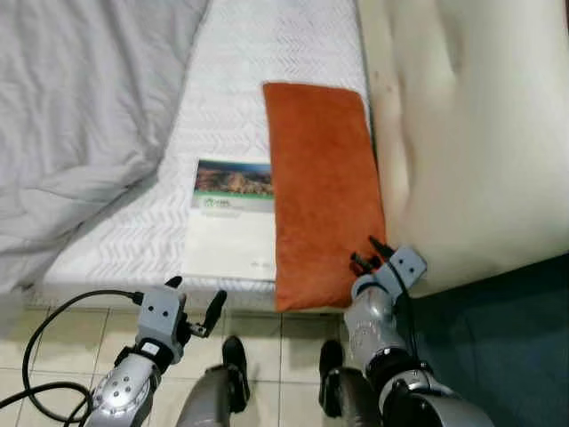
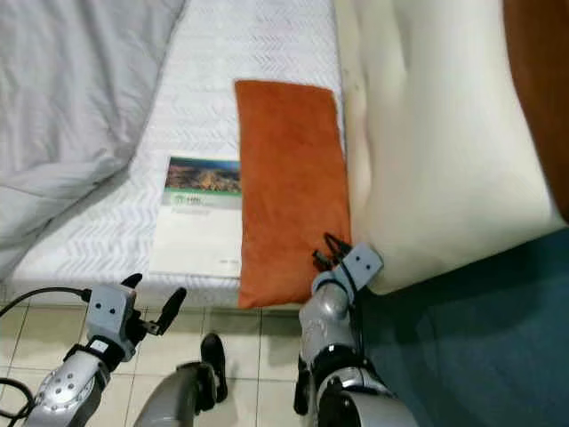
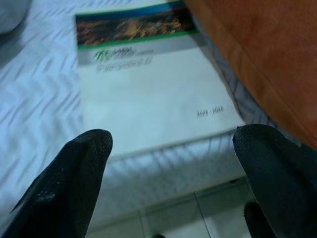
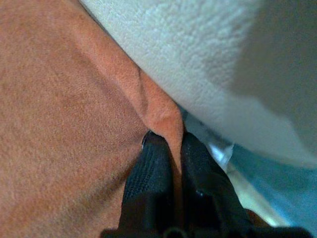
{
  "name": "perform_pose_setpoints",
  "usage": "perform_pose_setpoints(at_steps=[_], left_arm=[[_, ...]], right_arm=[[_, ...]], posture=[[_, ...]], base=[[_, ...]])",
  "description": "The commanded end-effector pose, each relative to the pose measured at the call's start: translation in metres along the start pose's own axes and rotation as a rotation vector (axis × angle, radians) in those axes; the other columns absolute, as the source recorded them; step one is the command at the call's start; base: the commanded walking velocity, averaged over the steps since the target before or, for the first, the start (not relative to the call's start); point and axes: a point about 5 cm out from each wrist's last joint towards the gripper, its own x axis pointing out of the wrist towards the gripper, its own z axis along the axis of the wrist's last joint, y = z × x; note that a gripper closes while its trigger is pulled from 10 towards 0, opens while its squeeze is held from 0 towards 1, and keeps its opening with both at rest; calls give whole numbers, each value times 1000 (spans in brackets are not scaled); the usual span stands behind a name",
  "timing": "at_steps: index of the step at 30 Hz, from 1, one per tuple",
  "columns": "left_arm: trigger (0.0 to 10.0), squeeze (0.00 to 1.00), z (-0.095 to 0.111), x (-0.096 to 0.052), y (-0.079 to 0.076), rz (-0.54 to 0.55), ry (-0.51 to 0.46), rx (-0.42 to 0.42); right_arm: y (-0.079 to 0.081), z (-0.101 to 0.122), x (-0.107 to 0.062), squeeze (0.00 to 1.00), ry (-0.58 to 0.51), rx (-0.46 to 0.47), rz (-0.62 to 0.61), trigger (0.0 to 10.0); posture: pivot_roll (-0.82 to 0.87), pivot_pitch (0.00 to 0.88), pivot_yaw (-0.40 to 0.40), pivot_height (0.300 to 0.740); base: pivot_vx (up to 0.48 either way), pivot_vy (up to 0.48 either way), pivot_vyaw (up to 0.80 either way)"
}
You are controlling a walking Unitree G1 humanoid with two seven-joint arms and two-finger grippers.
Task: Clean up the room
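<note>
An orange pillow [image 1: 322,187] lies lengthwise on the white mattress [image 1: 240,80], its near end hanging over the bed's edge. My right gripper [image 1: 360,261] is at the pillow's near right corner, and the right wrist view has its fingers [image 4: 153,168] shut on a pinched fold of the orange pillow fabric [image 4: 163,116]. A white booklet with a landscape photo [image 1: 231,218] lies flat beside the pillow, near the bed's edge. My left gripper [image 1: 197,311] hovers open just in front of the bed, below the booklet [image 3: 148,89], with nothing between its fingertips [image 3: 74,173].
A rumpled grey duvet [image 1: 80,116] covers the bed's left side. The bed's cream padded headboard stands right of the pillow. Beige tiled floor [image 1: 258,325] and a teal rug [image 1: 498,347] lie below; a black cable [image 1: 53,338] loops by my left arm.
</note>
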Motion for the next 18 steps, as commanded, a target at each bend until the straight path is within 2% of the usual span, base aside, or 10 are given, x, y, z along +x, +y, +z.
perform_pose_setpoints(at_steps=[1,3,7,11,13,14,15,16,17,18], left_arm=[[10000,1000,-4,-14,-13,-14,43,-20],[10000,1000,-6,-29,-26,-13,91,-36],[10000,1000,-4,-35,-36,-27,108,-46],[10000,1000,-6,-37,-41,-19,127,-63],[10000,1000,-5,-37,-45,-21,135,-55],[10000,937,-4,-37,-49,-28,135,-59],[10000,937,-3,-37,-53,-32,136,-63],[10000,416,-2,-36,-57,-39,136,-57],[10000,0,-3,-34,-60,-42,136,-60],[10000,0,-3,-34,-60,-42,136,-60]], right_arm=[[-16,-30,-8,1000,168,112,-130,0],[1,-32,-12,1000,206,201,-121,0],[14,-37,-17,1000,261,320,-113,0],[28,-33,-18,1000,246,280,-13,0],[39,-25,-17,1000,190,167,99,0],[43,-15,-16,55,105,50,171,0],[46,-9,-15,55,48,-24,213,0],[49,-2,-15,0,-27,-101,266,4157],[50,4,-15,0,-91,-178,318,10000],[50,4,-15,0,-91,-178,318,10000]], posture=[[-40,567,-78,740],[-35,562,-83,740],[-32,556,-87,740],[-32,550,-94,740],[-37,539,-99,740],[-47,520,-107,740],[-47,520,-107,740],[-48,493,-112,740],[-42,470,-112,740],[-42,470,-112,740]], base=[[0,0,0],[0,0,0],[0,0,0],[0,0,0],[0,0,0],[0,0,0],[0,0,0],[0,0,0],[0,0,0],[0,0,0]])
